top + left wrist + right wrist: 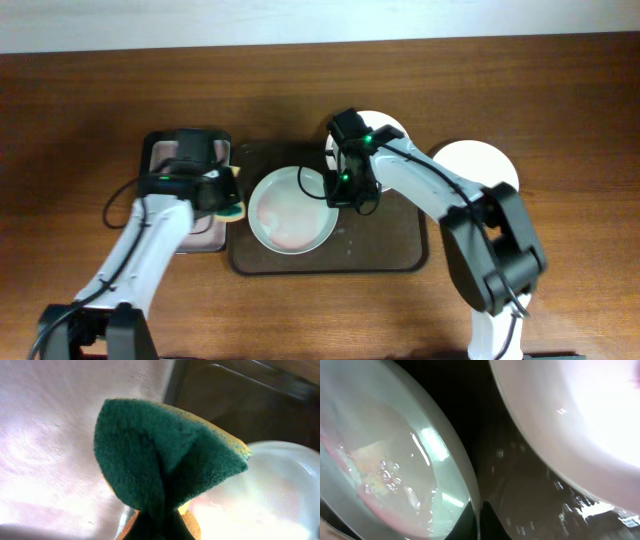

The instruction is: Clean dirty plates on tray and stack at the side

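Small pinkish tray (160, 150) far left. Left pincer (220, 193) clamped on folded green sponge (165, 455), hanging over seam between small pinkish tray and brown tray (390, 258). Pale green plate (292, 210) just right of sponge, on brown tray's left half, pinkish film at centre; round, no long axis. Right pincer (340, 188) closed on plate's right rim, moving it. Left arm nearer for wipe: short move rightward. White plate (480, 165) on table, far right.
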